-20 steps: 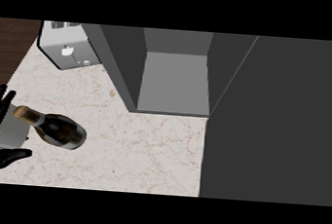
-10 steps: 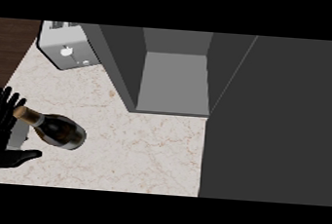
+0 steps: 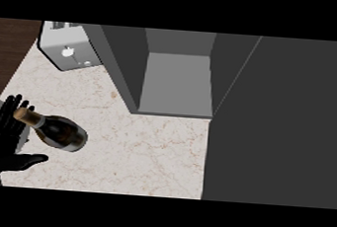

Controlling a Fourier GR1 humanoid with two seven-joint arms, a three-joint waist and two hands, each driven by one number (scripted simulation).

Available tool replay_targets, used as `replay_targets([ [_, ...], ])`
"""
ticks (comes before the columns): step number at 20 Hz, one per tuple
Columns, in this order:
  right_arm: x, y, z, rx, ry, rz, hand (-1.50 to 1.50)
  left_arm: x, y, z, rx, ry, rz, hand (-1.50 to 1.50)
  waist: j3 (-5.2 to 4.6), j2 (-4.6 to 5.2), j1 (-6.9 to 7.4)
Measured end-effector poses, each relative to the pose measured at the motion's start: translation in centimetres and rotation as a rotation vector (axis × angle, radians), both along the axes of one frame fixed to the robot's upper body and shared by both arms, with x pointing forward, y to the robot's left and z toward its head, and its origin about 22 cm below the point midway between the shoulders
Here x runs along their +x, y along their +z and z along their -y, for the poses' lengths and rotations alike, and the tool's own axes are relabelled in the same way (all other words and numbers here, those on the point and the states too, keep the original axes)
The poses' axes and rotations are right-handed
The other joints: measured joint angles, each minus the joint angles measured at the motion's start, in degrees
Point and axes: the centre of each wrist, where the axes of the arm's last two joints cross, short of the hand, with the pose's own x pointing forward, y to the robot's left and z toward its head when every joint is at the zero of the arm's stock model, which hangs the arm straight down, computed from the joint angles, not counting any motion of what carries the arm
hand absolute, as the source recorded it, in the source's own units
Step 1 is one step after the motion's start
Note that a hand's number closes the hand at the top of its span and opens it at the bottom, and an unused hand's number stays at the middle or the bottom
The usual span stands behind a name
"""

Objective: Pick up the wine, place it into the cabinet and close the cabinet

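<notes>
A dark wine bottle (image 3: 60,131) with a gold-foiled neck stands on the marble counter at the left. My left hand (image 3: 1,141) is just left of it, open, fingers straight up behind the neck and thumb stretched out below the bottle. Whether the fingers touch the neck I cannot tell. The grey cabinet (image 3: 175,81) stands open at the top centre, its inside bare. Its dark door (image 3: 284,123) fills the right side of the view. My right hand does not show.
A silver toaster (image 3: 68,51) sits at the back left, against the cabinet's left wall. A dark wooden strip (image 3: 4,49) runs along the counter's left edge. Bare marble (image 3: 147,153) lies between the bottle and the cabinet door.
My left hand has moved right and slightly down toward the bottle, its fingers now behind the neck. The bottle has not moved.
</notes>
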Motion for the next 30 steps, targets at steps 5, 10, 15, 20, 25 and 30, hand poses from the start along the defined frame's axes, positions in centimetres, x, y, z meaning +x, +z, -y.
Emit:
replay_targets([
  [5,0.4,-0.1,0.1,-0.004,-0.003,0.005,-1.5,0.6,-2.1,0.1,-0.009,-0.01,-0.018,-1.5,0.0,0.04,-0.07],
  [10,0.4,0.0,-0.2,-0.015,-0.008,0.007,-1.5,0.9,-3.9,0.3,-0.007,-0.022,-0.031,-1.5,-0.02,0.05,-0.14],
  [15,0.1,0.2,-0.4,-0.024,0.0,0.006,-1.5,1.3,-5.7,0.7,-0.015,-0.03,-0.046,-1.5,-0.03,0.08,-0.28],
  [20,0.2,-0.3,0.1,-0.027,-0.006,0.009,-1.5,1.7,-6.6,0.9,-0.016,-0.017,-0.068,-1.5,-0.05,0.13,-0.38],
  [25,0.4,0.2,0.2,-0.027,-0.006,0.016,-1.5,1.3,-7.7,1.7,-0.051,-0.003,-0.082,-1.5,-0.07,0.19,-0.46],
  [30,0.5,0.2,0.4,-0.019,-0.008,0.023,-1.5,1.2,-8.2,2.2,-0.111,-0.007,-0.093,-1.5,-0.1,0.23,-0.56],
])
